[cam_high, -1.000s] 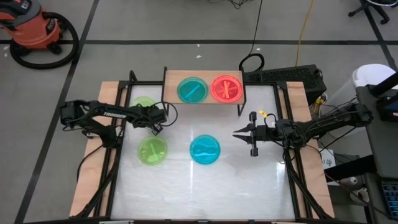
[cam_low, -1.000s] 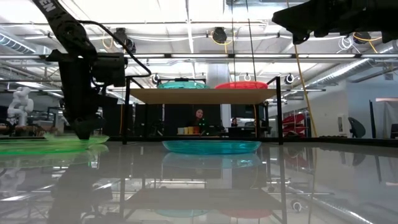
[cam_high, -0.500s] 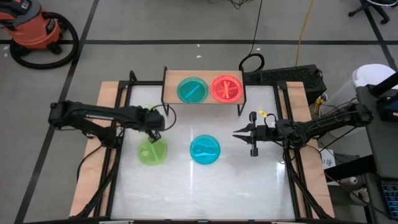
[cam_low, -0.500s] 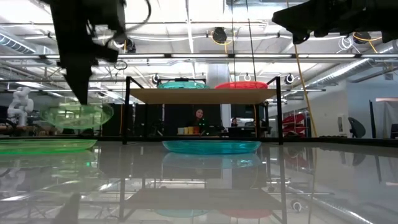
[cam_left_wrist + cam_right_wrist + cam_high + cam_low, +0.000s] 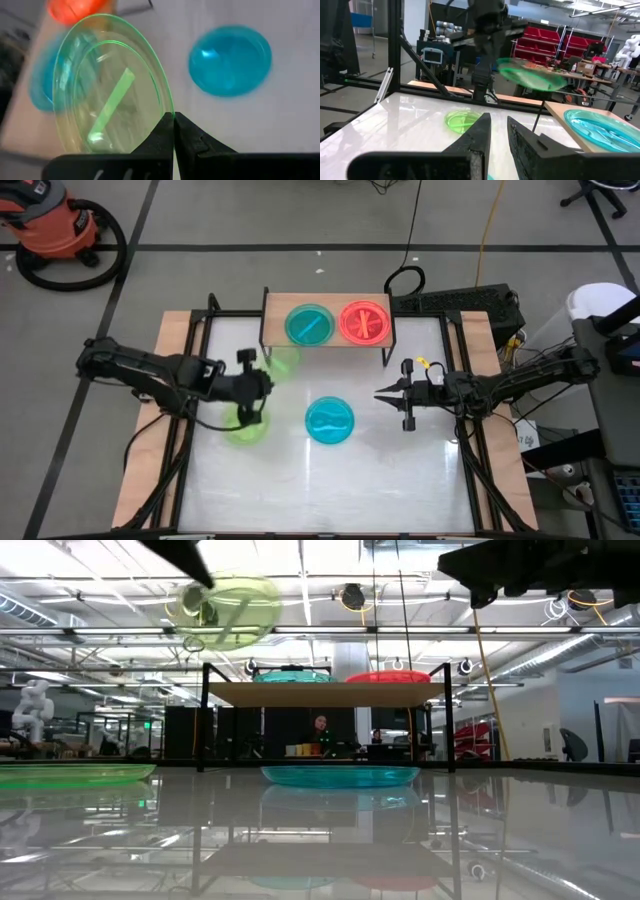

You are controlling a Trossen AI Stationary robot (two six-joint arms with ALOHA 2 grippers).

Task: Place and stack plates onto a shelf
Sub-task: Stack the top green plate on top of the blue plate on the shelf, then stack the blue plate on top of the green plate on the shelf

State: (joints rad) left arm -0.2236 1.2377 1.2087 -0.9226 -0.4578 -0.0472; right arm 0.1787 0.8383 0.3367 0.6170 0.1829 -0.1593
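- The left gripper (image 5: pixel 173 131) is pinching the rim of a green plate (image 5: pixel 107 87), holding it in the air near the shelf (image 5: pixel 275 322).
- A second green plate (image 5: pixel 240 430) and a blue plate (image 5: pixel 329 421) are lying on the table (image 5: pixel 400 470).
- A teal plate (image 5: pixel 309 325) and a red plate (image 5: pixel 364 322) are sitting on the shelf top.
- The right gripper (image 5: pixel 382 395) is hovering with parted fingers, empty, beside the blue plate.
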